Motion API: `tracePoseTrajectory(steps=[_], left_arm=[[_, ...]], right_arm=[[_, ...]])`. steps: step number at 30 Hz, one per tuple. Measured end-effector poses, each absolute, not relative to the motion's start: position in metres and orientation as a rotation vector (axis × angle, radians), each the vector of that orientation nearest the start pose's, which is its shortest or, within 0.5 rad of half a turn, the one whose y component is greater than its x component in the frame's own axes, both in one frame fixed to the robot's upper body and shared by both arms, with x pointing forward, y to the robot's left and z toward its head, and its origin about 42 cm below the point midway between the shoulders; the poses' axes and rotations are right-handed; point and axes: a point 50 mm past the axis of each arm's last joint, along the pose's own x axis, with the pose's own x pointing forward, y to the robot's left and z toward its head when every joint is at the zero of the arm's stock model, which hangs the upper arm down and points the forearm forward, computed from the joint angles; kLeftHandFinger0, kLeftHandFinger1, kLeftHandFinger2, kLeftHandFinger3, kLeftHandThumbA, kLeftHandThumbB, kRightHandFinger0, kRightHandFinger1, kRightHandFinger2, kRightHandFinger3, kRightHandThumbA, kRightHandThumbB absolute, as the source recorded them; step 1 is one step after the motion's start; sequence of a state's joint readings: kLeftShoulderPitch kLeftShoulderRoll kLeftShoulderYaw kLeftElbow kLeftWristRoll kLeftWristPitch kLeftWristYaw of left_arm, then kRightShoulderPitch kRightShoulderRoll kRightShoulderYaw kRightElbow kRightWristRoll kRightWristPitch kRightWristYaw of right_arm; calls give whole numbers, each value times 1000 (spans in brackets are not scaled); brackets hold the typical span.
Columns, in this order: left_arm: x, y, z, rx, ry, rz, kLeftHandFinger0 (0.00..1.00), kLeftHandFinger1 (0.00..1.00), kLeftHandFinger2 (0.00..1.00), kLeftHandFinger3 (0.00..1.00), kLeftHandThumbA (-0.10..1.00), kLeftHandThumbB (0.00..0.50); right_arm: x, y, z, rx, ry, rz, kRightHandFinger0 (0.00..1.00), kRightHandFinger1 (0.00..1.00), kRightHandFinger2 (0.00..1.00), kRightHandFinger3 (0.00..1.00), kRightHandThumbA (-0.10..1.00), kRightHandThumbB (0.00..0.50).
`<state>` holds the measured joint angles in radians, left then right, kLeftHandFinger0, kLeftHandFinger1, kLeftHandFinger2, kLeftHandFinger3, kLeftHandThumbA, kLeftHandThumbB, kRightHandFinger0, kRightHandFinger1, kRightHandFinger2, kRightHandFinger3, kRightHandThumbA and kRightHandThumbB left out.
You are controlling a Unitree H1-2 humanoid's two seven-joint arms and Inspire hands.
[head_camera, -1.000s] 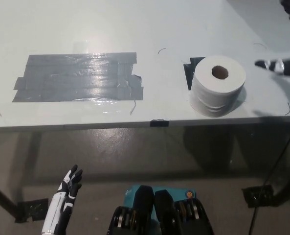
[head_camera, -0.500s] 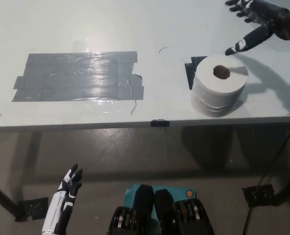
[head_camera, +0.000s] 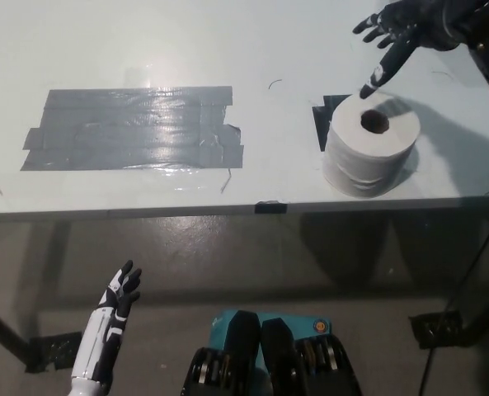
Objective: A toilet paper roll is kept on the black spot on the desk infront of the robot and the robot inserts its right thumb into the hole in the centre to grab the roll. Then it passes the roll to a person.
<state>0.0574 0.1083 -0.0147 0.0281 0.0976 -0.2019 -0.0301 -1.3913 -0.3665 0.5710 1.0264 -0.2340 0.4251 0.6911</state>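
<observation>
A white toilet paper roll (head_camera: 369,148) stands upright on a black spot (head_camera: 324,116) near the desk's front right, its centre hole facing up. My black right hand (head_camera: 397,33) hovers above and behind the roll, open, with fingers spread. Its thumb points down toward the roll's far rim, just short of the hole. My white left hand (head_camera: 116,304) rests low at the lower left, below the desk edge, open and holding nothing.
A large patch of grey tape (head_camera: 133,129) covers the desk's left half. The desk's front edge (head_camera: 228,209) runs across the middle of the view. A desk leg and black cable (head_camera: 458,309) stand at the lower right.
My right hand has moved left and closer over the roll, its thumb now at the roll's far rim. The left hand has shifted only slightly.
</observation>
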Motion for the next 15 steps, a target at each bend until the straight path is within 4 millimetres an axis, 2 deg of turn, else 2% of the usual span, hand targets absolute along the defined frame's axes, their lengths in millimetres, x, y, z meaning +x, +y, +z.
tracePoseTrajectory(steps=[3, 5, 7, 9, 11, 12, 15], left_arm=[[265, 242, 88, 207, -118, -57, 1000, 1000, 1000, 1000, 978, 192], [265, 242, 89, 208, -120, -58, 1000, 1000, 1000, 1000, 977, 178], [266, 241, 90, 209, -124, -60, 1000, 1000, 1000, 1000, 971, 169], [267, 241, 91, 210, -129, -61, 1000, 1000, 1000, 1000, 967, 170], [268, 241, 92, 210, -132, -62, 1000, 1000, 1000, 1000, 961, 166], [268, 240, 92, 211, -132, -62, 1000, 1000, 1000, 1000, 961, 167], [267, 240, 92, 212, -131, -63, 1000, 1000, 1000, 1000, 962, 168]], right_arm=[[588, -199, 403, -1000, 425, 511, 1000, 1000, 1000, 1000, 948, 415], [589, -200, 402, -1010, 433, 506, 1000, 1000, 1000, 1000, 1000, 401], [589, -201, 401, -1024, 438, 505, 1000, 1000, 1000, 1000, 1000, 404], [589, -202, 398, -1037, 455, 509, 1000, 1000, 1000, 1000, 1000, 361], [590, -204, 394, -1036, 476, 519, 1000, 1000, 1000, 1000, 1000, 355], [590, -206, 391, -1037, 486, 525, 1000, 1000, 1000, 1000, 1000, 330], [591, -209, 385, -1040, 502, 539, 1000, 1000, 1000, 1000, 1000, 297]])
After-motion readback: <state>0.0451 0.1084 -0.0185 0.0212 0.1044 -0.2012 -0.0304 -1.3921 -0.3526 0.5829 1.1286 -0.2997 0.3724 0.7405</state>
